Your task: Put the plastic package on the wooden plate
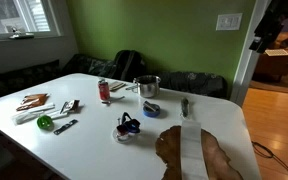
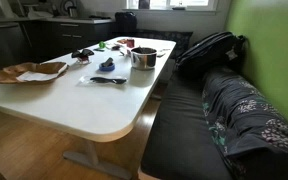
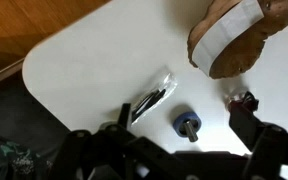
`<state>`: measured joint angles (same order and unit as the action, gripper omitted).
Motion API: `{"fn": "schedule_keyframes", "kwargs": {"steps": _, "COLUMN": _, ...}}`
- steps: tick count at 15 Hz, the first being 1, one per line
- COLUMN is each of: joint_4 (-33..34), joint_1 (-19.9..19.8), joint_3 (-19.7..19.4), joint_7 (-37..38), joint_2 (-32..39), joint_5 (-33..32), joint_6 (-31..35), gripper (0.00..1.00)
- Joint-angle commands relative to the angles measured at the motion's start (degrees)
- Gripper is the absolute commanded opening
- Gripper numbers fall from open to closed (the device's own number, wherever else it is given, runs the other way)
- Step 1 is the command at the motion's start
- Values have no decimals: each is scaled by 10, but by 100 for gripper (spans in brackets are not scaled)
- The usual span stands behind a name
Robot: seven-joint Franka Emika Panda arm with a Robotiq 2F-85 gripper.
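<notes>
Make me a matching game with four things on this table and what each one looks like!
Things:
1 can
2 pot
3 wooden plate
4 plastic package

Looks:
A brown with a white strip across it
B red
C round, shiny metal
D long, thin and see-through

Pairs: 1-B, 2-C, 3-A, 4-D

Bare white desk (image 3: 84,60) lay open between the plastic package (image 3: 152,100) and the wooden plate (image 3: 224,62), with room to pass. A small blue roll of tape (image 3: 188,125) sat just beside the package, off the line to the plate; a steel pot (image 1: 147,86) stood near them.
</notes>
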<state>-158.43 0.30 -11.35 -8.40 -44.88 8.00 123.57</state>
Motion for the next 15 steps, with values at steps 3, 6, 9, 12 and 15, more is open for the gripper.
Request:
{"fn": "schedule_keyframes", "kwargs": {"steps": 3, "joint_4": -1, "joint_1": -3, "joint_3": 13, "joint_7": 7, "joint_2": 18, "joint_5": 17, "joint_6": 7, "gripper": 100}}
{"fn": "schedule_keyframes", "kwargs": {"steps": 6, "joint_4": 17, "joint_1": 7, "joint_3": 8, "joint_7": -5, "joint_2": 27, "joint_5": 30, "joint_6": -37, "gripper": 100}}
{"fn": "schedule_keyframes", "kwargs": {"steps": 9, "joint_4": 11, "joint_1": -3, "joint_3": 17, "joint_7": -2, "joint_2": 20, "joint_5": 24, "joint_6": -24, "gripper": 100}}
{"fn": "schedule_keyframes", "kwargs": {"steps": 12, "joint_4": 11, "joint_1": -3, "joint_3": 17, "joint_7": -2, "joint_2": 20, "joint_5": 25, "joint_6": -25, "gripper": 100}}
{"fn": "schedule_keyframes", "kwargs": {"steps": 15, "joint_4": 13, "joint_1": -2, "joint_3": 36, "joint_7": 74, "joint_2": 63, "joint_5": 75, "joint_6": 99, "gripper": 100}}
